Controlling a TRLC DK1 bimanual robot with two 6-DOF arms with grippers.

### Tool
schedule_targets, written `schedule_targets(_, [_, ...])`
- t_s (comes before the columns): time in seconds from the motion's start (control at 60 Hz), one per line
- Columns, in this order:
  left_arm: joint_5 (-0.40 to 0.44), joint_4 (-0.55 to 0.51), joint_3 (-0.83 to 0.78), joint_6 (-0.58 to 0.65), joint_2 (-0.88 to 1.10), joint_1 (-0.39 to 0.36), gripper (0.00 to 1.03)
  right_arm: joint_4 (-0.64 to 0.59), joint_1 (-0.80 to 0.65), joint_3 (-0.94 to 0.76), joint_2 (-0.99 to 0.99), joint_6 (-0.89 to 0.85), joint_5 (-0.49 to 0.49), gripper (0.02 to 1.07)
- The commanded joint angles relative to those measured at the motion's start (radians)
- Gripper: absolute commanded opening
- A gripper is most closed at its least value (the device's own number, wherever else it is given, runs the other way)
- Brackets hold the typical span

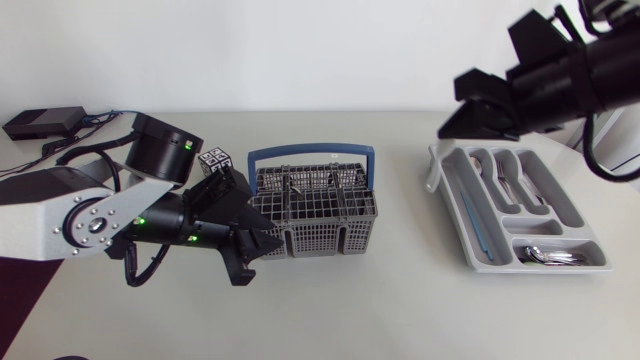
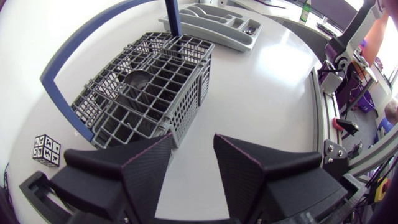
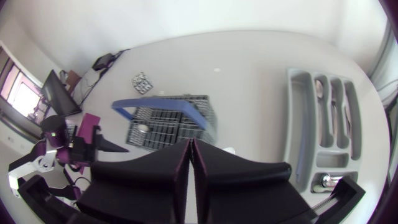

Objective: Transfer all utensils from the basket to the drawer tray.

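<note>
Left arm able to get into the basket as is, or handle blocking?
Probably yes. Left gripper, open, sits at the basket's corner with nothing between. The blue handle arches over it, so it would have to dip in beside that.

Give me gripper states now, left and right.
Left gripper: jaws open, holding nothing, at the basket corner.
Right gripper: jaws closed, a light-coloured utensil hanging from the tips.
</note>
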Motion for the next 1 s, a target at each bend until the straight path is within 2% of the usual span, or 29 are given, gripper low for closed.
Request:
schedule_targets(0.0, [-0.004, 0.005, -0.019, -0.007, -0.016, -0.004, 0.49, -0.017, -0.118, -0.116, -0.021, -0.101, 0.018, 0.09])
schedule_targets(0.1, [-0.005, 0.002, -0.014, -0.007, -0.016, -0.006, 0.49, 0.066, -0.267, -0.229, -0.054, -0.210, 0.117, 0.10])
schedule_targets(0.2, [-0.010, -0.004, -0.006, -0.014, -0.016, -0.015, 0.49, 0.117, -0.397, -0.303, -0.034, -0.324, 0.163, 0.11])
schedule_targets(0.3, [-0.024, -0.008, 0.003, -0.020, -0.016, -0.029, 0.49, 0.253, -0.500, -0.386, -0.017, -0.424, 0.244, 0.11])
schedule_targets(0.433, [-0.035, -0.009, 0.009, -0.027, -0.016, -0.046, 0.49, 0.394, -0.627, -0.450, 0.038, -0.523, 0.285, 0.11])
schedule_targets(0.567, [-0.039, -0.014, 0.014, -0.032, -0.016, -0.053, 0.49, 0.521, -0.678, -0.496, 0.111, -0.579, 0.336, 0.12])
schedule_targets(0.65, [-0.045, -0.018, 0.017, -0.033, -0.022, -0.053, 0.49, 0.661, -0.681, -0.542, 0.180, -0.617, 0.394, 0.12])
schedule_targets(0.833, [-0.053, -0.018, 0.012, -0.035, -0.029, -0.050, 0.49, 0.755, -0.678, -0.594, 0.249, -0.617, 0.437, 0.14])
schedule_targets(0.9, [-0.053, -0.018, 0.014, -0.035, -0.029, -0.049, 0.49, 0.778, -0.659, -0.617, 0.251, -0.615, 0.456, 0.20])
schedule_targets(0.983, [-0.061, -0.015, 0.021, -0.035, -0.026, -0.050, 0.49, 0.781, -0.635, -0.630, 0.249, -0.609, 0.459, 0.45])
